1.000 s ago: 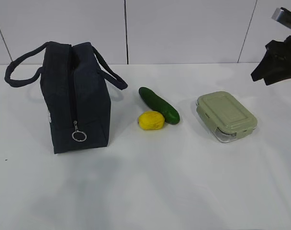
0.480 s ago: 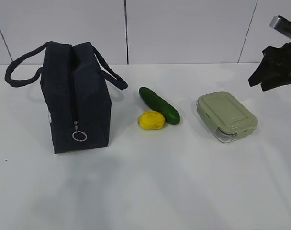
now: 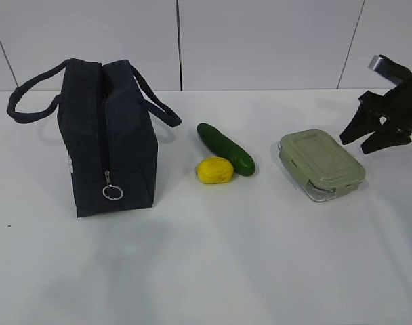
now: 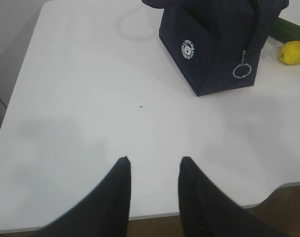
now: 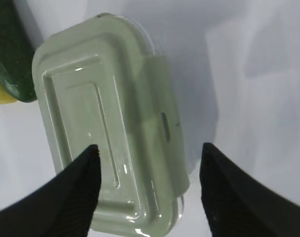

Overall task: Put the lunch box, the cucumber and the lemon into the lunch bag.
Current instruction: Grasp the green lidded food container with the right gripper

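Observation:
The lunch box (image 3: pixel 321 164) with its sage-green lid lies on the white table at the right; it fills the right wrist view (image 5: pixel 110 123). My right gripper (image 3: pixel 362 141) hovers open just right of and above it, its jaws wide apart over the lid's near end (image 5: pixel 147 150). The dark green cucumber (image 3: pixel 225 148) and the yellow lemon (image 3: pixel 214 170) lie touching in the middle. The navy lunch bag (image 3: pixel 108 135) stands at the left with its top zipper partly open and the ring pull (image 3: pixel 112 192) hanging. My left gripper (image 4: pixel 154 162) is open and empty, high over the table's near left edge.
The bag's two loop handles (image 3: pixel 30 95) stick out to the left and right. The table's front edge (image 4: pixel 268 195) shows in the left wrist view. A white tiled wall (image 3: pixel 260 40) stands behind the table.
My right gripper has come down and to the left, towards the lunch box. The bag, cucumber, lemon and lunch box have not moved.

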